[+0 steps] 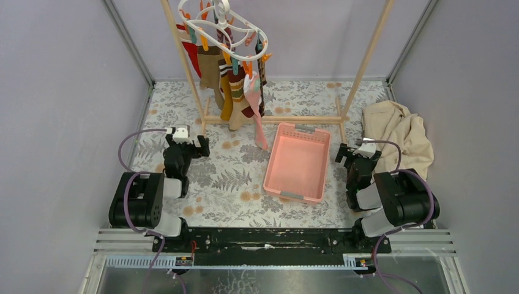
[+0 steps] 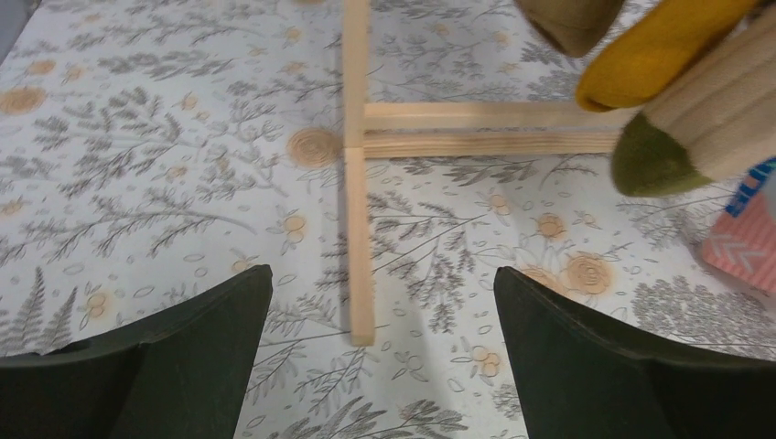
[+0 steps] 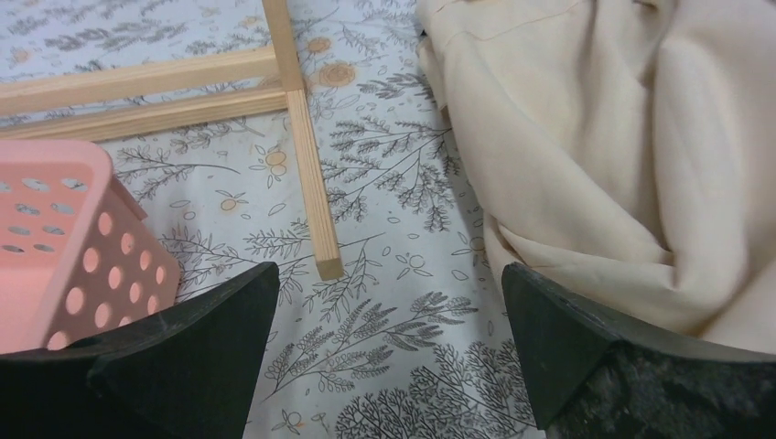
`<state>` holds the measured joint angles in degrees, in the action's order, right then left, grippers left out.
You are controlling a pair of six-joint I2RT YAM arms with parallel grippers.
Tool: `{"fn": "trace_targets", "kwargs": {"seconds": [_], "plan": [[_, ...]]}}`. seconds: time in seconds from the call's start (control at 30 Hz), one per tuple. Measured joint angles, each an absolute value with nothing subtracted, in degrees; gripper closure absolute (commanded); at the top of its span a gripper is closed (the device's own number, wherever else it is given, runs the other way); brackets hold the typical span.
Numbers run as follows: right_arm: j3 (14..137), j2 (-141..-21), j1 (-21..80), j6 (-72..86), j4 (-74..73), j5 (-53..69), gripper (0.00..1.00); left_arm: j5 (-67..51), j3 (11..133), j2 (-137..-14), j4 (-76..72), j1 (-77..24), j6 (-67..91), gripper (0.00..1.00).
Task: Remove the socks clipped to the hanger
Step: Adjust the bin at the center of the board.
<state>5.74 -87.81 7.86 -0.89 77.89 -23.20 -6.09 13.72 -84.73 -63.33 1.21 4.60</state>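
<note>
**Both end effectors wide and empty, socks clipped on the hanger**

Nearest the overhead camera, the two arm bases sit on the black rail at the near edge of the counter [image 1: 226,177], which is covered in a floral print. The left end effector [image 1: 186,142] rests low over the counter with its jaws spread wide and nothing between them. Its wrist view shows the dark fingers [image 2: 183,338] framing only the printed surface and the foot of the wooden rack [image 2: 357,229]. The right end effector [image 1: 358,150] is likewise spread wide and empty. Its fingers [image 3: 183,347] hover over the counter between the pink perforated basket [image 3: 64,238] and the crumpled beige cloth [image 3: 595,137].

The white hanger [image 1: 197,26] hangs high at the far side, inside the rack frame, well apart from both end effectors. The socks [image 1: 229,86] dangle from its coloured clips in a tight cluster. A red one is at the left, a mustard sock [image 1: 227,101] is in the middle, and a long pink sock [image 1: 257,122] reaches down toward the basket's far left corner. In the left wrist view the mustard toe [image 2: 654,50] and a ribbed beige sock with a green toe [image 2: 705,128] hang above the rack's lower rail.
</note>
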Motion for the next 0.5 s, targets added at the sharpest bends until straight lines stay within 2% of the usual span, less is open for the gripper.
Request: {"fn": "trace_targets", "kwargs": {"seconds": [0.23, 0.5], "plan": [[2.61, -74.54, 7.84, -0.49, 76.34, -23.83, 0.0, -6.35, 15.35, -78.96, -56.66, -3.51, 1.28, 0.01], [8.8, -52.23, 7.81, 2.46, 54.19, -21.98, 0.0, -4.89, 16.19, -69.1, -47.27, -4.91, 2.9, 0.01]]}}
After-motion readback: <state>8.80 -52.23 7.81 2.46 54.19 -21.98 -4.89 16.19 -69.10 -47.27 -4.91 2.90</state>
